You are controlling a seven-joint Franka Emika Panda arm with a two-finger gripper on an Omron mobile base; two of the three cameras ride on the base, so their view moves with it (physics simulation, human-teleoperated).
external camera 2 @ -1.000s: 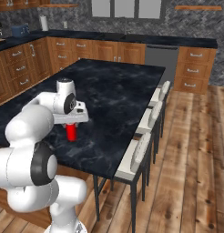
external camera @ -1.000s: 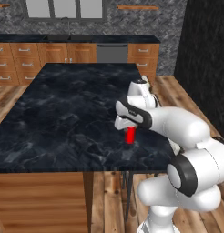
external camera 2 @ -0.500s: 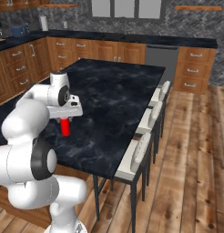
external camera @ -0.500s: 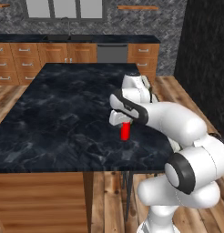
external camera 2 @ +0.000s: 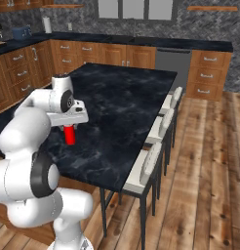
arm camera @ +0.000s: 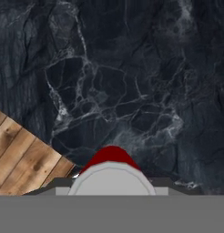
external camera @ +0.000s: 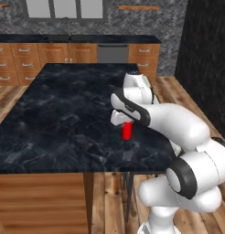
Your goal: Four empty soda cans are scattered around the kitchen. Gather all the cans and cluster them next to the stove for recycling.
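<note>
A red soda can is held upright in the pincer, its long axis vertical and its silvery top turned up toward the hand. The pincer is closed around the can's upper part, so the top is hidden under the hand in both base views. The can's red body hangs over the black marbled table, near the table's front edge; whether its base touches the surface cannot be told. In the hand view the can is seen end-on, with the marbled top and a corner of wood plank floor beyond it. White stools are lined along the table's right side.
</note>
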